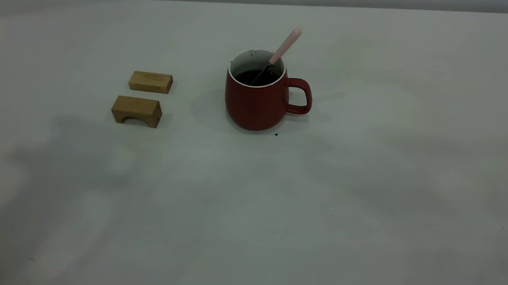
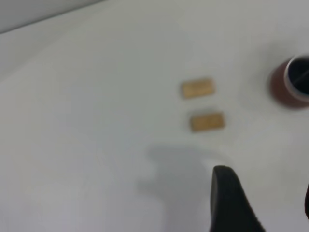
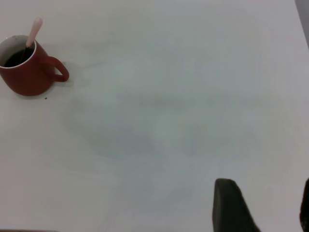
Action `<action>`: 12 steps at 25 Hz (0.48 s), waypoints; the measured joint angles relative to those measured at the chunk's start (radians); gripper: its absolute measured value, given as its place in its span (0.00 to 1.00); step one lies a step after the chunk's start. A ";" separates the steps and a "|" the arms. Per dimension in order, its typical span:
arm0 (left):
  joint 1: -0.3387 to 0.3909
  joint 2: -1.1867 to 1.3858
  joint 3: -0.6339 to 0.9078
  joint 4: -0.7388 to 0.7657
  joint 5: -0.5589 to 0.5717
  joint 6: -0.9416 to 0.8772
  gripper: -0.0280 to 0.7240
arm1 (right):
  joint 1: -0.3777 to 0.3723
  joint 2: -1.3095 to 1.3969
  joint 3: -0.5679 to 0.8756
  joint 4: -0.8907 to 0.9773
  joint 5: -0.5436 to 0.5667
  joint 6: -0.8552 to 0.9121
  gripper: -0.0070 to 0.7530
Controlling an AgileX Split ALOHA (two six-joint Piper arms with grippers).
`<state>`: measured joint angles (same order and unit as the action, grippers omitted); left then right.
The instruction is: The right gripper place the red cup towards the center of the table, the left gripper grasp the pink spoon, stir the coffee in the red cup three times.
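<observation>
The red cup (image 1: 260, 99) stands upright near the middle of the table (image 1: 364, 211), handle turned toward the right arm's side, with the pink spoon (image 1: 281, 54) propped inside, its bowl down in the dark coffee (image 1: 256, 78) and its handle leaning out over the rim. That mug looks heavy and glazed (probably slick), and being filled it would slop if jerked; the loop handle seems the surest hold. The spoon is light and stiff, best pinched high on the pink shaft. Two wooden blocks (image 1: 144, 98) lie close together on the left arm's side, not in the way. The left gripper (image 2: 263, 203) and right gripper (image 3: 263, 208) both hang back over bare table, jaws spread, gripping nothing
</observation>
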<state>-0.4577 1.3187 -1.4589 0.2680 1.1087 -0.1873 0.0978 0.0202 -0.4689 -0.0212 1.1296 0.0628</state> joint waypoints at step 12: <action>0.126 -0.760 0.773 -0.065 0.019 -0.021 0.63 | 0.000 0.000 0.000 0.000 0.000 0.000 0.52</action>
<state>-0.3320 0.5582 -0.6861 0.2032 1.1272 -0.2079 0.0978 0.0202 -0.4689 -0.0212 1.1296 0.0628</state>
